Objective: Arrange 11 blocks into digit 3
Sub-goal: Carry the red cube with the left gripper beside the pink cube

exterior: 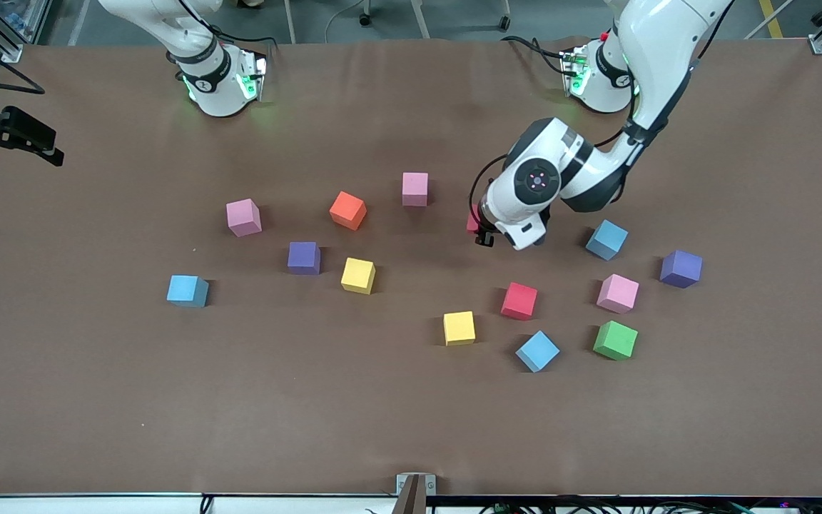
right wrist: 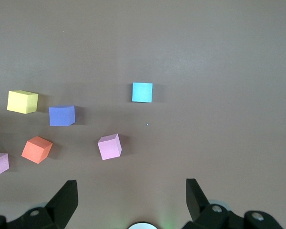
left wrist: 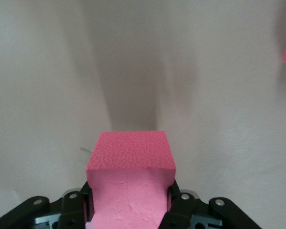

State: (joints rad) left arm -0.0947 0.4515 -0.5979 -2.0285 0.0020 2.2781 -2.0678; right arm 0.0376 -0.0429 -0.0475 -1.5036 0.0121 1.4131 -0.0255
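Slipping of the held red block (left wrist: 131, 164) is judged the main risk, since the left gripper (left wrist: 128, 202) is seen clamped on its lower part only; a tilt could spoil placement. Left to right in the front view: the right gripper (right wrist: 131, 200), fingers apart, is parked at the table's (exterior: 97, 400) right-arm end, idle; loose blocks are scattered mid-table; the left gripper (exterior: 482, 230) hangs between them. No digit is formed yet.
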